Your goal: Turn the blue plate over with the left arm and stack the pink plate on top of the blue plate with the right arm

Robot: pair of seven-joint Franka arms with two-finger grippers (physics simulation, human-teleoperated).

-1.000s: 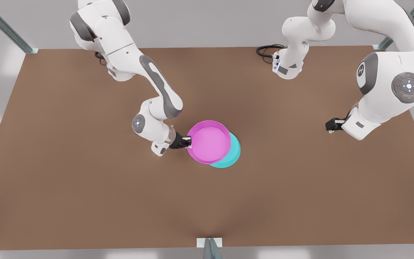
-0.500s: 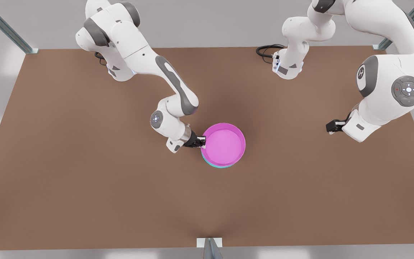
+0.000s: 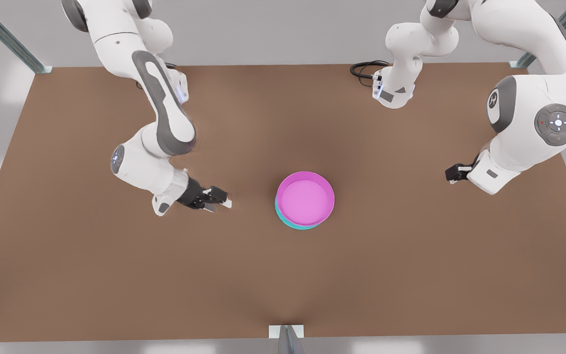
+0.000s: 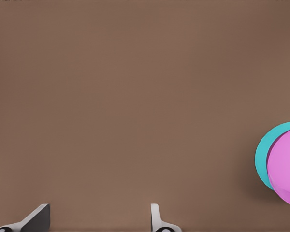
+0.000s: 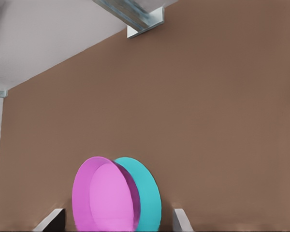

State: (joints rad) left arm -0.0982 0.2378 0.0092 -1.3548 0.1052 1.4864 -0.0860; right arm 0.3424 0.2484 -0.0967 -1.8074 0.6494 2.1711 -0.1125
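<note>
Right gripper (image 3: pixel 220 203) hangs low over the table (image 3: pixel 116 275), fingers spread wide and nothing between them, so it's released! Straight ahead of its fingertips, a clear gap of bare brown board away, sits the pink plate (image 3: pixel 305 198), rim up, lighter inside facing the ceiling. And it's on top of the blue plate (image 3: pixel 290 223): not quite centred, with a thin turquoise crescent peeking out on the side nearest this gripper and round toward the table's near edge. Whether the blue one lies face up or face down can't be told, as the pink one covers nearly all of it. From the right wrist camera the two dishes line up squarely between the open fingers (image 5: pixel 181 220), pink overlapping blue, with a metal bracket (image 5: pixel 145 21) at the table edge far beyond them. Over on the other side, the left gripper (image 3: pixel 449 173) waits well apart from the stack, also pointing toward it, and it too is released, fingers (image 4: pixel 157 220) parted over bare table with nothing held. From its wrist camera the stack sits off to one side, well away from the fingers, pink over blue.
</note>
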